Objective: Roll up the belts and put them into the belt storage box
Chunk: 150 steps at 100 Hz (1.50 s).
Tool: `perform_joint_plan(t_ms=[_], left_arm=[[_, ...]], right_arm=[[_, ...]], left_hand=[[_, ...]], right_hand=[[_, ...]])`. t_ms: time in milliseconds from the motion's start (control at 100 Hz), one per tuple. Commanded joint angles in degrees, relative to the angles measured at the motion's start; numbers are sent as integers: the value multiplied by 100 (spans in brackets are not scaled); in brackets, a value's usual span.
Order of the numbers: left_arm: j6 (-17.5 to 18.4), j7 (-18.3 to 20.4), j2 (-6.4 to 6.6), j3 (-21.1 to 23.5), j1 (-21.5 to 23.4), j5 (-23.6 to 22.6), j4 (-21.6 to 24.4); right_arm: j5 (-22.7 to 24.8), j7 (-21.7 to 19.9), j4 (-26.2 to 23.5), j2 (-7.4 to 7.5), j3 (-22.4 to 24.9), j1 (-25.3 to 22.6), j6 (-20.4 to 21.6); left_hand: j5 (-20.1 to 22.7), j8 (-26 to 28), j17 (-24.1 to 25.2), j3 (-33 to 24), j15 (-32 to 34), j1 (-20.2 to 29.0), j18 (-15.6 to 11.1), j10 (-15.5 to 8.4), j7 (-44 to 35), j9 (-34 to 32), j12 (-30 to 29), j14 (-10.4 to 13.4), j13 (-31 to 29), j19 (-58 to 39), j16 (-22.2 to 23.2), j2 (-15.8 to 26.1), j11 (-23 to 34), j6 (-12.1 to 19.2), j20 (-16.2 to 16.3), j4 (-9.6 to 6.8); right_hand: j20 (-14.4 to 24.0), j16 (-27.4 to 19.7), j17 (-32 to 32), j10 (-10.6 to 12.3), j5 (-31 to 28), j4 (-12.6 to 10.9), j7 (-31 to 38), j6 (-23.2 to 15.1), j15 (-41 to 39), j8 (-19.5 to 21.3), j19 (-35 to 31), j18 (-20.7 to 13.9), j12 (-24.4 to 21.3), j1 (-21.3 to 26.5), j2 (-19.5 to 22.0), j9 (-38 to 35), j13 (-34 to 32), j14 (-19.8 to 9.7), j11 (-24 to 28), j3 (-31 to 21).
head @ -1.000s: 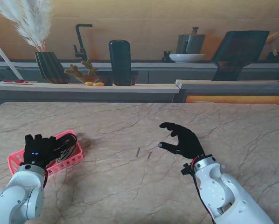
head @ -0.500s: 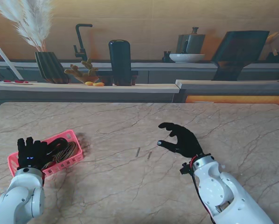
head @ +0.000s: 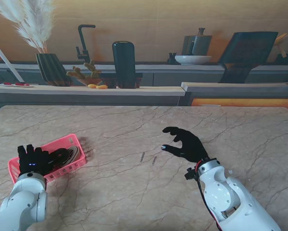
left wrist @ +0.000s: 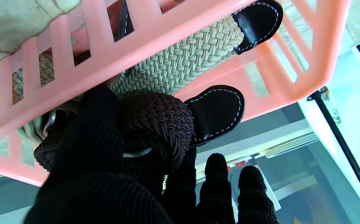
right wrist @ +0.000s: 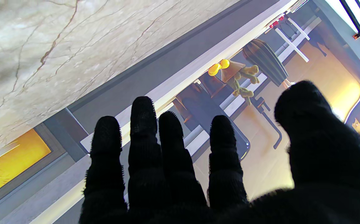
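Observation:
The pink slatted belt storage box (head: 72,167) sits at the table's left side, with rolled belts (head: 67,155) inside it. My left hand (head: 32,161) is at the box's near left end, fingers straight and apart. In the left wrist view a beige braided belt (left wrist: 183,59) lies coiled behind the box's rim (left wrist: 167,40). A dark brown braided roll (left wrist: 158,121) with a black leather tip rests on it against my thumb (left wrist: 96,133). My right hand (head: 185,144) hovers open over the bare middle of the table, holding nothing, and its spread fingers (right wrist: 142,140) confirm this.
Two small dark marks (head: 142,156) lie on the marble between the hands. Beyond the table's far edge runs a counter with a ribbed vase (head: 52,68), a black cylinder (head: 123,58) and a faucet (head: 84,43).
My left hand has come down lower at the box's left end. The right hand has barely shifted.

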<state>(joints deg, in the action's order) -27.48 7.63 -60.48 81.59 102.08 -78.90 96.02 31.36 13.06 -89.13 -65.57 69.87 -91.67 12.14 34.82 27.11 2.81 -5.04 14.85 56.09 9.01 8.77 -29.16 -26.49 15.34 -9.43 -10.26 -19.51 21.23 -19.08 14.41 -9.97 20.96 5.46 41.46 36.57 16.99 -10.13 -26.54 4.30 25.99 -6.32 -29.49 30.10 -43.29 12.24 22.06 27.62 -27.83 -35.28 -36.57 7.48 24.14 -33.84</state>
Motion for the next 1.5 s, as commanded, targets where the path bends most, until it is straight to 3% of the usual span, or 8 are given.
perform_joint_plan(t_ms=[0,40,410,440,520,1100,1390,1490], left_arm=[[-37,177,1,-11,11,-43,38],[-46,199,2,-21,4,-52,36],[-64,20,-4,-18,5,-63,-9],[-55,3,-5,-5,18,-78,2],[-40,-42,-9,29,47,-107,27],[60,137,-28,240,265,-95,353],[475,-363,-85,443,552,751,736],[776,-699,-134,459,617,1297,888]], right_arm=[[0,39,-18,-40,-16,-17,20],[-1,53,-18,-44,-17,-17,16],[-31,125,-10,-63,-26,-12,17],[-30,132,-9,-65,-26,-12,18],[-33,155,-5,-70,-28,-9,19],[-75,325,18,-113,-47,1,34],[-70,363,35,-120,-51,8,61],[-54,395,51,-124,-53,13,93]], left_hand=[[-89,47,94,-535,-178,-126,90,92,357,320,-51,37,209,200,-82,698,-151,425,93,-137],[-256,-65,97,-544,-215,-283,111,114,499,396,-45,27,218,233,-93,744,-157,399,114,-254],[-1362,-382,172,-112,-364,-902,255,161,977,940,-63,-89,352,311,-124,23,-221,463,227,-278],[-1401,-658,130,-830,-401,-1264,273,173,884,951,-76,-98,343,523,-72,-200,-219,459,526,-247],[-1384,-639,121,-1504,-415,-1544,300,200,974,965,-66,-133,339,515,-112,-457,-238,468,492,-174],[-1437,-714,-107,-2592,-679,-2474,381,203,1200,1147,-120,-193,362,1169,-198,-937,-431,513,634,136],[-1377,-776,-256,-2826,-723,-2786,472,246,1326,1005,-131,-273,229,1151,-223,-944,-471,500,739,283],[-1230,-783,-387,-2249,-698,-2231,545,307,1360,845,-118,-347,130,1124,-205,-844,-513,464,803,68]], right_hand=[[122,80,30,-35,-108,-202,70,-79,-107,45,30,25,-56,30,323,-81,-92,-1,58,147],[122,83,38,-41,-115,-205,74,-78,-114,48,25,19,-54,33,339,-91,-101,-4,64,154],[123,105,59,-37,-135,-225,94,-81,-160,68,-9,22,-46,76,411,-112,-124,-14,100,204],[123,106,63,-39,-138,-226,97,-75,-164,70,-14,19,-45,77,415,-111,-127,-13,103,207],[124,111,71,-41,-143,-229,104,-77,-178,75,-26,19,-40,84,425,-121,-138,-21,120,213],[121,167,121,-36,-240,-243,186,-66,-329,118,-128,1,-19,134,561,-178,-186,-21,234,214],[111,176,128,-32,-279,-249,228,-52,-371,145,-169,-8,-14,139,537,-183,-192,-37,275,208],[107,186,137,-16,-209,-252,238,-6,-404,167,-189,-14,37,144,493,-216,-214,-69,384,188]])
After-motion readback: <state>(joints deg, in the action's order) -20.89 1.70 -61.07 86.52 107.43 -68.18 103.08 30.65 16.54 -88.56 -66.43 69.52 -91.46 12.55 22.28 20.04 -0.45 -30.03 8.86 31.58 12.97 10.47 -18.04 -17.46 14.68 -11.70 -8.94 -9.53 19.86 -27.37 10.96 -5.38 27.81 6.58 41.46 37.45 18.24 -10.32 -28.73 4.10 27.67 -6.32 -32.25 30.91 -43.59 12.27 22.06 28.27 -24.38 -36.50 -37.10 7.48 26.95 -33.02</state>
